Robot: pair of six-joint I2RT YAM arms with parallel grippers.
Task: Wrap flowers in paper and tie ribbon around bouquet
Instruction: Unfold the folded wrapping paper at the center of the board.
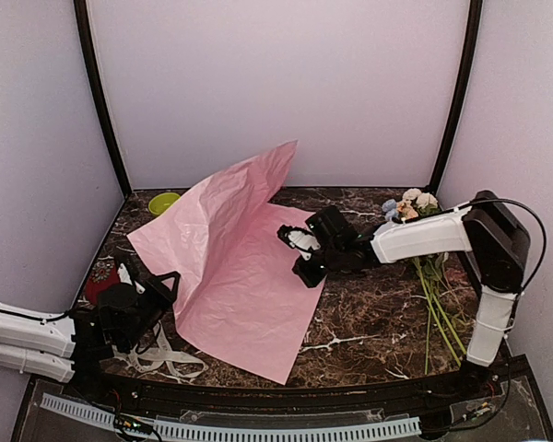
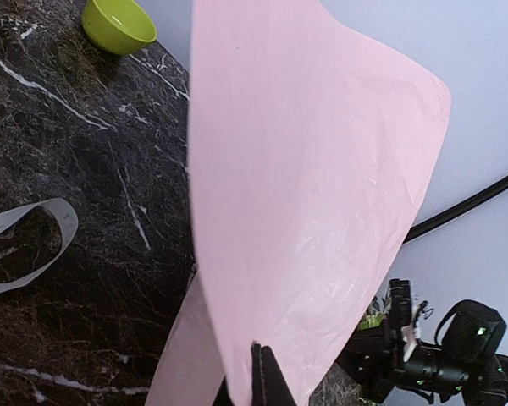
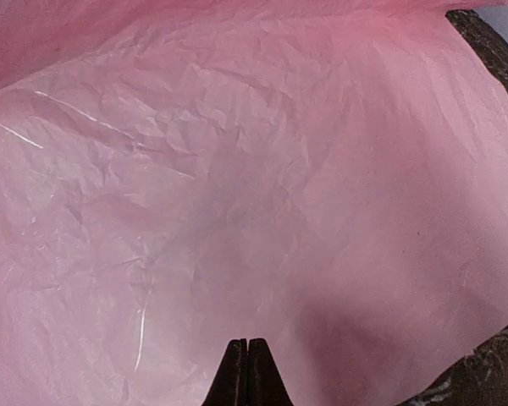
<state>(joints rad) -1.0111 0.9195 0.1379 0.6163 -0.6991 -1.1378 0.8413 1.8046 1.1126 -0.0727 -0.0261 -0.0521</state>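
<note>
The pale pink paper (image 1: pixel 244 276) lies on the dark marble table (image 1: pixel 378 313), its far left part lifted and curling up toward the back wall. At the sheet's left edge my left gripper (image 1: pixel 166 284) is shut on the paper; in the left wrist view the paper (image 2: pixel 305 186) rises straight up from the pinched jaws of that gripper (image 2: pixel 258 372). Over the sheet's right edge my right gripper (image 1: pixel 300 258) is shut. In the right wrist view its closed tips (image 3: pixel 247 364) point at the creased paper (image 3: pixel 237 186), nothing between them. The flowers (image 1: pixel 429 276) lie at the right. The ribbon (image 1: pixel 166 359) loops near the front left.
A green bowl (image 1: pixel 164 203) stands at the back left, seen also as the bowl (image 2: pixel 118 24) in the left wrist view. A red object (image 1: pixel 100 281) sits by the left arm. A ribbon loop (image 2: pixel 65 222) lies left of the raised sheet. Walls close in three sides.
</note>
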